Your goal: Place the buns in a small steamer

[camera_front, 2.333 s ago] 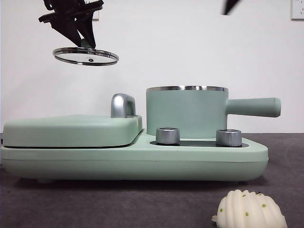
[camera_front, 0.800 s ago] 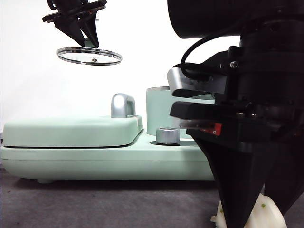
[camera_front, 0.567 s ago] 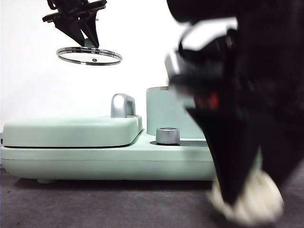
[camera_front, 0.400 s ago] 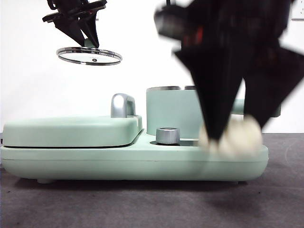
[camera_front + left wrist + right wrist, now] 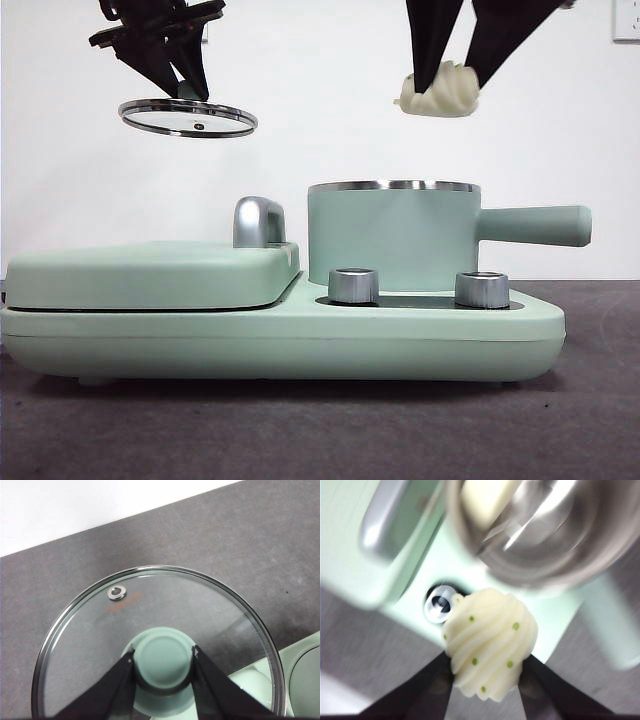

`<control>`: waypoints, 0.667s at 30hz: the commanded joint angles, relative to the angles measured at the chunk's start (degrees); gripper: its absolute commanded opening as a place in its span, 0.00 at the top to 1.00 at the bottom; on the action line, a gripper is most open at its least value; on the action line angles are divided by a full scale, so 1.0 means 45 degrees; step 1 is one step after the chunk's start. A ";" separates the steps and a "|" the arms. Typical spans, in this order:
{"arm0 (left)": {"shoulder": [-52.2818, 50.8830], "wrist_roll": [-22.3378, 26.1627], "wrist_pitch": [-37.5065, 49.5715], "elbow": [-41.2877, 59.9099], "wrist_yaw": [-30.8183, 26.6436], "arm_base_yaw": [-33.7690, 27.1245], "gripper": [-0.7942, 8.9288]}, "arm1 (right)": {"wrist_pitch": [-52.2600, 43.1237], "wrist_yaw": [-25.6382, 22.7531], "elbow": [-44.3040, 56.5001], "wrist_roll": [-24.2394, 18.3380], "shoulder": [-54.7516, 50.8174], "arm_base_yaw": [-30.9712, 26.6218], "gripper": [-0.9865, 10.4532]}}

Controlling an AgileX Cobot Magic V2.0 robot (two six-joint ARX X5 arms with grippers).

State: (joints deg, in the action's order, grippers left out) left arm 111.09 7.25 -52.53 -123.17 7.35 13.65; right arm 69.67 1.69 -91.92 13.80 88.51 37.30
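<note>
Right gripper [image 5: 447, 88] pinches my ridged bun [image 5: 438, 92] high above the open steamer [image 5: 392, 235], where the smooth bun [image 5: 482, 497] already lies, while left gripper [image 5: 164, 656] clamps the lid [image 5: 90, 625] aside.

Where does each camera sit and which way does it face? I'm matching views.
Front view: table height, level; the small steamer, both claws above.
Left wrist view: on the left arm, looking down; left claw gripping the glass lid by its knob.
Right wrist view: on the right arm, looking down; right claw holding the ridged bun near the steamer.
Shared: front shows that lid and bun.
</note>
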 commanded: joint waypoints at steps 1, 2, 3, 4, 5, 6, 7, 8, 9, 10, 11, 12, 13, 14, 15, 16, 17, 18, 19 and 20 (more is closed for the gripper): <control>0.0160 -0.0146 0.0272 -0.0520 0.0044 0.0053 0.90 | 0.0068 0.0000 -0.1569 -0.1107 0.1336 -0.0447 0.76; 0.0160 -0.0146 0.0253 -0.0520 0.0044 0.0053 0.90 | 0.0107 0.0000 -0.2006 -0.1224 0.1690 -0.0612 0.76; 0.0160 -0.0146 0.0248 -0.0520 0.0044 0.0053 0.90 | 0.0170 -0.0005 -0.2477 -0.1321 0.2113 -0.0758 0.76; 0.0160 -0.0146 0.0248 -0.0520 0.0044 0.0053 0.90 | 0.0228 -0.0005 -0.2909 -0.1443 0.2526 -0.0874 0.76; 0.0160 -0.0146 0.0248 -0.0520 0.0044 0.0053 0.90 | 0.0262 -0.0005 -0.3245 -0.1574 0.2880 -0.0962 0.76; 0.0160 -0.0146 0.0248 -0.0520 0.0044 0.0053 0.90 | 0.0316 -0.0010 -0.3555 -0.1656 0.3249 -0.1030 0.76; 0.0160 -0.0146 0.0248 -0.0520 0.0044 0.0053 0.90 | 0.0350 -0.0034 -0.3803 -0.1656 0.3585 -0.1107 0.76; 0.0160 -0.0146 0.0248 -0.0520 0.0044 0.0053 0.90 | 0.0350 -0.0029 -0.3973 -0.1651 0.3886 -0.1161 0.76; 0.0160 -0.0146 0.0248 -0.0520 0.0044 0.0053 0.90 | 0.0369 -0.0024 -0.4119 -0.1642 0.4177 -0.1195 0.76; 0.0160 -0.0146 0.0248 -0.0520 0.0044 0.0053 0.90 | 0.0374 -0.0029 -0.4192 -0.1642 0.4425 -0.1229 0.76; 0.0160 -0.0146 0.0248 -0.0520 0.0044 0.0053 0.90 | 0.0369 -0.0029 -0.4197 -0.1647 0.4600 -0.1253 0.76; 0.0160 -0.0146 0.0253 -0.0520 0.0044 0.0053 0.90 | 0.0379 -0.0058 -0.4197 -0.1647 0.4804 -0.1258 0.76; 0.0160 -0.0146 0.0248 -0.0520 0.0044 0.0053 0.90 | 0.0403 -0.0058 -0.4197 -0.1642 0.4988 -0.1268 0.76; 0.0165 -0.0146 0.0253 -0.0520 0.0044 0.0053 0.90 | 0.0427 -0.0053 -0.4197 -0.1642 0.5134 -0.1268 0.76; 0.0165 -0.0146 0.0253 -0.0520 0.0044 0.0053 0.90 | 0.0427 -0.0049 -0.4197 -0.1642 0.5294 -0.1277 0.76; 0.0165 -0.0146 0.0253 -0.0520 0.0044 0.0053 0.90 | 0.0423 -0.0049 -0.4197 -0.1642 0.5440 -0.1307 0.76; 0.0165 -0.0146 0.0253 -0.0520 0.0044 0.0053 0.90 | 0.0423 -0.0049 -0.4197 -0.1642 0.5576 -0.1331 0.76; 0.0170 -0.0146 0.0253 -0.0520 0.0044 0.0053 0.90 | 0.0427 -0.0049 -0.4197 -0.1642 0.5693 -0.1336 0.76; 0.0180 -0.0146 0.0253 -0.0520 0.0044 0.0053 0.90 | 0.0427 -0.0049 -0.4197 -0.1637 0.5838 -0.1355 0.76; 0.0180 -0.0146 0.0253 -0.0520 0.0044 0.0053 0.90 | 0.0442 -0.0053 -0.4192 -0.1608 0.5935 -0.1399 0.76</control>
State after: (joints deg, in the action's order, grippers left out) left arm 111.09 6.81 -52.58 -123.17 7.35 13.65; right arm 71.61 1.52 -109.49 7.22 113.54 30.87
